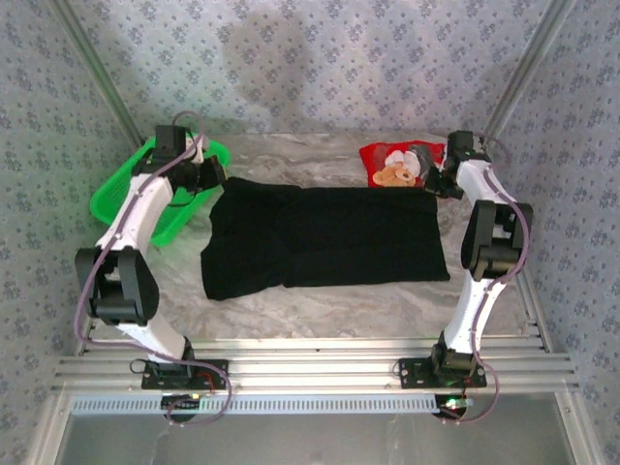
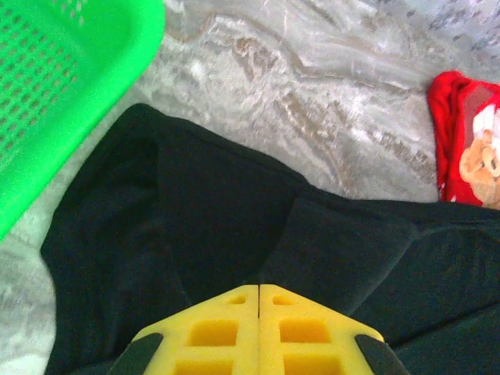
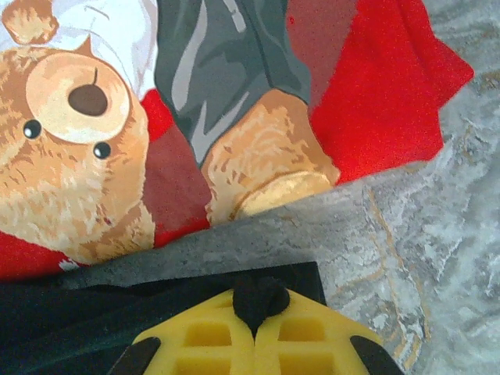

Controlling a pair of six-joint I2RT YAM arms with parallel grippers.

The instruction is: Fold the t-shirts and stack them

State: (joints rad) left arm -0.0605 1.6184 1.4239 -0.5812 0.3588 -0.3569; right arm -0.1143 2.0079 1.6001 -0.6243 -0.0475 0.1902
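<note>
T-shirts are laid on the marbled grey counter: a large plain black cloth t-shirt is spread centrally, a small folded red teddy-bear-print t-shirt just behind its far right corner. Both arms are bent over its far corners. The left hand is clenched above the cloth; the right hand is clenched on a pinch of it.

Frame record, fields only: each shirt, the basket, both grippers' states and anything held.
black t-shirt: laid out wide across the table
red teddy-bear t-shirt: folded, just behind the black one's far right corner
green mesh basket: far left
left gripper: shut, over the black shirt's left end; no cloth seen between its fingers
right gripper: shut on a pinch of the black shirt's far right corner
stack: not yet made
</note>
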